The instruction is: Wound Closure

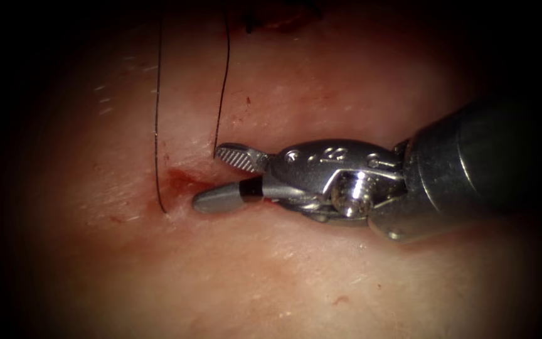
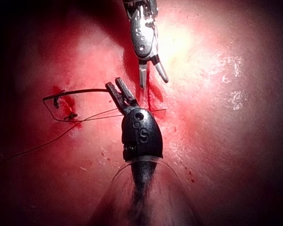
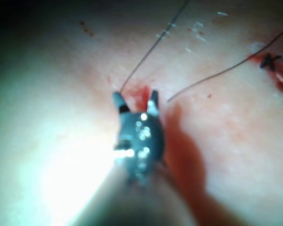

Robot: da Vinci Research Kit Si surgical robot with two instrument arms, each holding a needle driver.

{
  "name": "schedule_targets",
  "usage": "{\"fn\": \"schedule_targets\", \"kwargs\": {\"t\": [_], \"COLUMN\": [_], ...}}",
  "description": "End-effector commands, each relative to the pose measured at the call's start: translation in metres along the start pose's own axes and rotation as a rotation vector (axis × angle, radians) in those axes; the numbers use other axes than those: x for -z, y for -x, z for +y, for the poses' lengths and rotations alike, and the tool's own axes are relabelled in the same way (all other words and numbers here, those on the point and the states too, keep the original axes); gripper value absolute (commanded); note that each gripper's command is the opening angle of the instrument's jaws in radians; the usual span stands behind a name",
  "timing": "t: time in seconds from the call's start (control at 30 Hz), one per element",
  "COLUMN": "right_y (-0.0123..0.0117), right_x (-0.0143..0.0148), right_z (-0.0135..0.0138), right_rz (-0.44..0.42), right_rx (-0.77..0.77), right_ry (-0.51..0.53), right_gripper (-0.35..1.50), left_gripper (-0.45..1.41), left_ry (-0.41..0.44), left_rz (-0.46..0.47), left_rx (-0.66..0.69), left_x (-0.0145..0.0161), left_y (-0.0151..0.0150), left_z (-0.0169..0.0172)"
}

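My right tool (image 1: 207, 177) lies across the tissue (image 1: 283, 270) with its jaws open and nothing between them. Its tips straddle a patch of red fluid (image 1: 180, 181) at the end of the cut. Two strands of thread (image 1: 157, 94) run down from the far side and enter the tissue beside the jaws, one by each tip. In the left wrist view my left tool (image 2: 113, 83) is shut on the curved needle (image 2: 75, 91) near one end. The needle arcs above the tissue, and thread (image 2: 99, 114) trails from its far end. The right tool (image 2: 154, 83) stands open just beyond.
A knotted stitch (image 3: 271, 60) with red fluid around it sits farther along the cut. Small red spots (image 1: 248, 99) dot the tissue. The right tool's thick shaft (image 1: 472, 163) covers plain tissue.
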Motion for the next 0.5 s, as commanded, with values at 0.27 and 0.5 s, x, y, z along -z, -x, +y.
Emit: {"fn": "schedule_targets", "kwargs": {"t": [0.27,0.5], "right_y": [0.0016,0.0033], "right_x": [-0.0045,-0.0066], "right_z": [-0.0028,-0.0023], "right_rz": [-0.097,-0.108], "right_rx": [0.084,0.129], "right_ry": [-0.025,-0.009], "right_gripper": [1.07,0.91], "left_gripper": [-0.45,-0.45], "left_ry": [-0.01,-0.026], "left_rz": [-0.047,-0.058], "left_rx": [0.01,0.018], "left_x": [-0.0003,0.0002], "left_y": [0.0062,0.0056], "left_z": [0.0014,0.0009]}}
